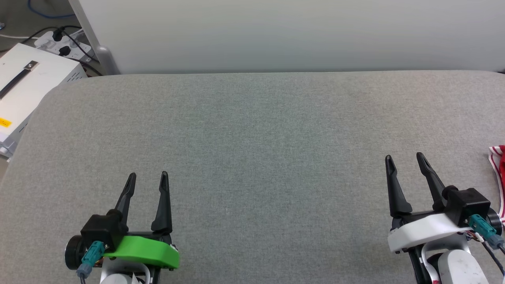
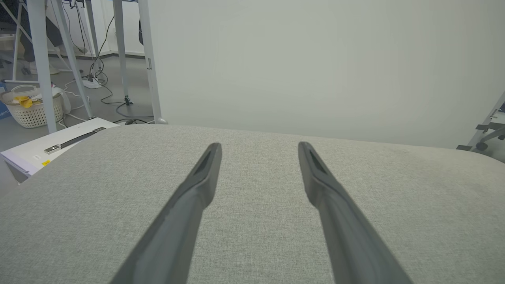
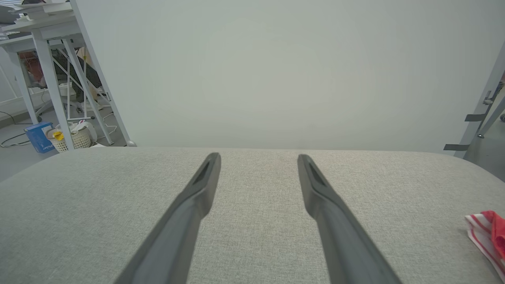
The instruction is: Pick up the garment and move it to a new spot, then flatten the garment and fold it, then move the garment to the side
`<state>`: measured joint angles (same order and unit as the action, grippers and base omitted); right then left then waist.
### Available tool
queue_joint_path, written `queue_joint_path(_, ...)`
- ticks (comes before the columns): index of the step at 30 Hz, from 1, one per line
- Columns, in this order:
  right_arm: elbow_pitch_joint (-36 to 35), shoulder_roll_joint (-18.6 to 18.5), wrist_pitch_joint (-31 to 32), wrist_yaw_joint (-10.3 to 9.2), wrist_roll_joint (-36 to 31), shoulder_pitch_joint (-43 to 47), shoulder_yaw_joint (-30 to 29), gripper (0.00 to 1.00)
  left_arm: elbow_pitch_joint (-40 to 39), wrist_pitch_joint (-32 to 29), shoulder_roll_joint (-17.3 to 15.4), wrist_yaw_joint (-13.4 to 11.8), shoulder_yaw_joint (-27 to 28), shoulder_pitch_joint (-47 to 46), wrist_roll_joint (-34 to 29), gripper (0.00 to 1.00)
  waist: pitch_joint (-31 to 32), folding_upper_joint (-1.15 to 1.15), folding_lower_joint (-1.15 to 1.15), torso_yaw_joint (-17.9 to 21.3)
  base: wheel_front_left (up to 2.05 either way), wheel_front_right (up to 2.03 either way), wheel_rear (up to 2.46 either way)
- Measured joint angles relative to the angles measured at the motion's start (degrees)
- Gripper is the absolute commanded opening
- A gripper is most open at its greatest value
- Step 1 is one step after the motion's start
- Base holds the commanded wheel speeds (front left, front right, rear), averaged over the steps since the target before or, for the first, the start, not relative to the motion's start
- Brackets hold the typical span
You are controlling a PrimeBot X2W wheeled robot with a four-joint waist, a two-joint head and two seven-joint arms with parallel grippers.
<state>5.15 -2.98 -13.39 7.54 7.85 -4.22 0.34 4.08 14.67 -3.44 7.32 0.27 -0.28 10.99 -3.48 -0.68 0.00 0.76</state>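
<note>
A wide bench (image 1: 252,130) padded in grey woven fabric stretches from left to right, with a plain white wall panel (image 1: 276,35) standing along its far edge. The garment (image 1: 499,165), red cloth with a white-and-red striped trim, lies on the bench at the far right, cut off by the edge of the head view so that its shape and lettering cannot be told. The right gripper (image 1: 404,156), on a white mount, hovers at the near right of the bench, just to the left of the garment and apart from it; its jaws are spread and hold nothing. The left gripper (image 1: 148,174), on a bright green mount, hovers at the near left, well apart from the garment, its jaws likewise spread and empty. Both pairs of long dark fingers point toward the far wall. Off the bench's left end sits a white box with a dark strap handle (image 1: 23,83), and beyond it a white power strip (image 1: 63,45) with black plugs lies on the floor
</note>
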Motion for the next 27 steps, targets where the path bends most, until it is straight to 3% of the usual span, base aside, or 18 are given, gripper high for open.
queue_joint_path(10, -0.2, 0.0, 0.0, 0.0, 0.0, 0.0, 0.3, 1.0, 0.0, 0.0, 0.1, 0.0, -0.3, 0.0, 0.0, 1.0, -0.4, 0.0, 0.0, -0.1, 0.0, 0.0, 0.0)
queue_joint_path(11, -0.1, 0.0, 0.0, 0.0, 0.0, 0.0, 0.4, 0.0, 0.0, 0.0, 0.1, 0.0, -0.3, 0.0, 0.0, 0.0, -0.4, 0.0, 0.0, -0.1, 0.0, 0.0, 0.0)
queue_joint_path(27, -0.4, 0.0, 1.5, 0.0, -0.3, 0.0, 0.2, 0.0, -0.3, -1.9, 0.1, -0.6, -0.3, 0.0, -1.0, 0.0, 0.1, 0.0, 0.0, -0.2, 0.0, 0.0, 0.0)
